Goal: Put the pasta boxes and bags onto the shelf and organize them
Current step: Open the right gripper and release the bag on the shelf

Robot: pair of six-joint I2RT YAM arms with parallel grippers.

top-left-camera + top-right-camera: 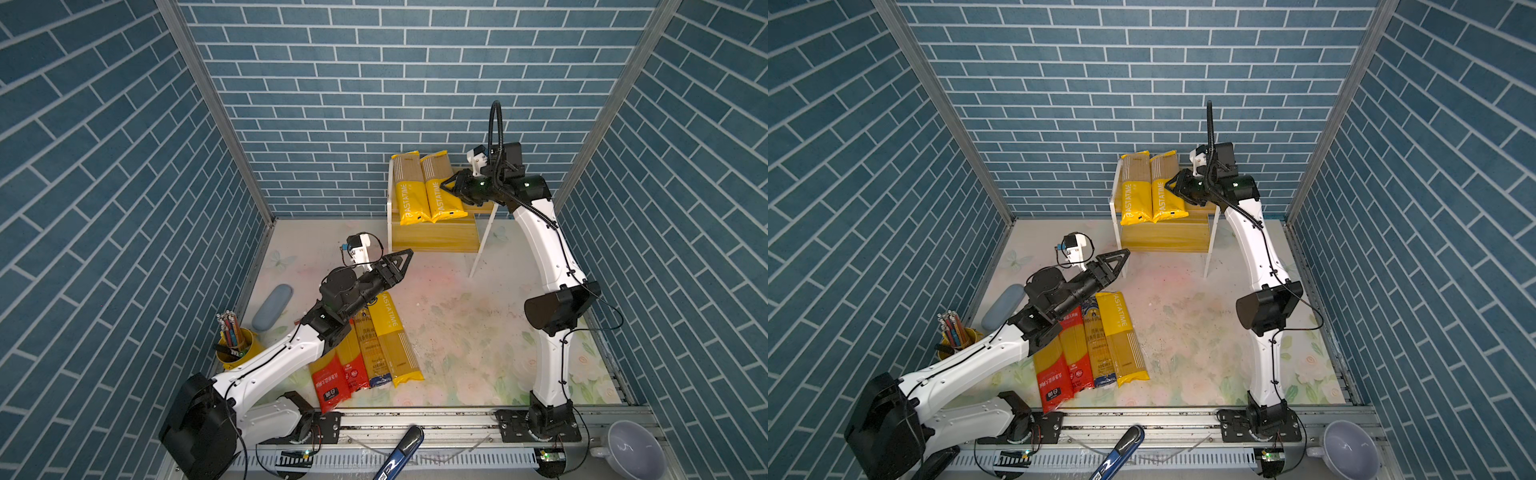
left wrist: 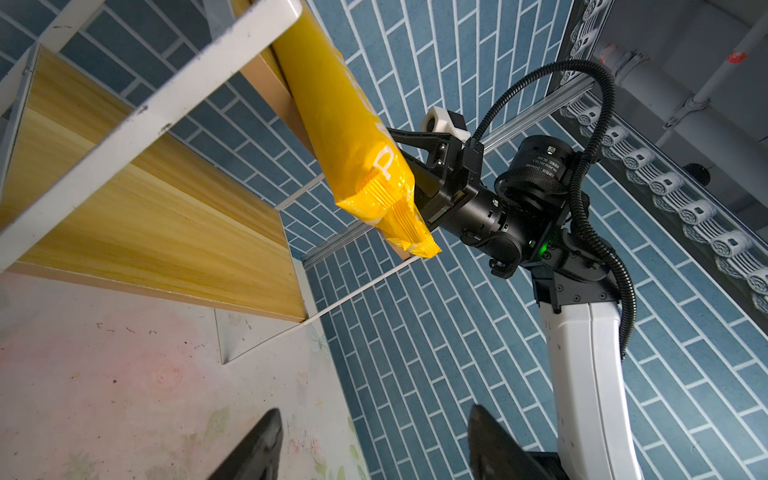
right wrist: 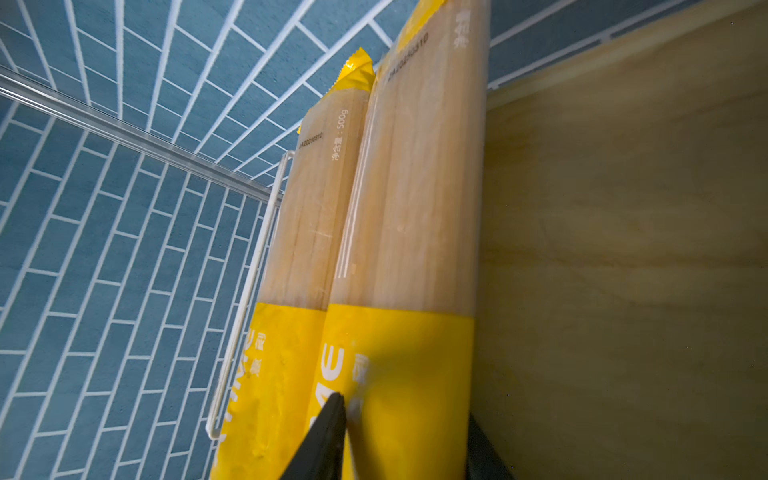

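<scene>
The shelf (image 1: pixel 436 243) stands at the back by the wall. Two yellow PASTATIME packs (image 1: pixel 409 187) (image 1: pixel 440 183) lie side by side on its top board, front ends overhanging. My right gripper (image 1: pixel 449 180) (image 3: pixel 405 415) straddles the front of the right-hand pack (image 3: pixel 415 208), its jaws apart. The rest of the top board (image 3: pixel 623 249) is bare. On the floor lie two red-ended packs (image 1: pixel 332 374), a dark-blue-ended pack (image 1: pixel 376 353) and a yellow pack (image 1: pixel 395 336), side by side. My left gripper (image 1: pixel 405 259) (image 2: pixel 372 411) hovers open and empty above their far ends, pointing at the shelf.
A grey-blue oblong case (image 1: pixel 272 305) and a yellow cup of pencils (image 1: pixel 237 345) sit by the left wall. On the front rail lie a blue-black tool (image 1: pixel 401 451) and, at the right end, a pale bowl (image 1: pixel 633 449). The shelf's lower board (image 2: pixel 145 216) holds nothing.
</scene>
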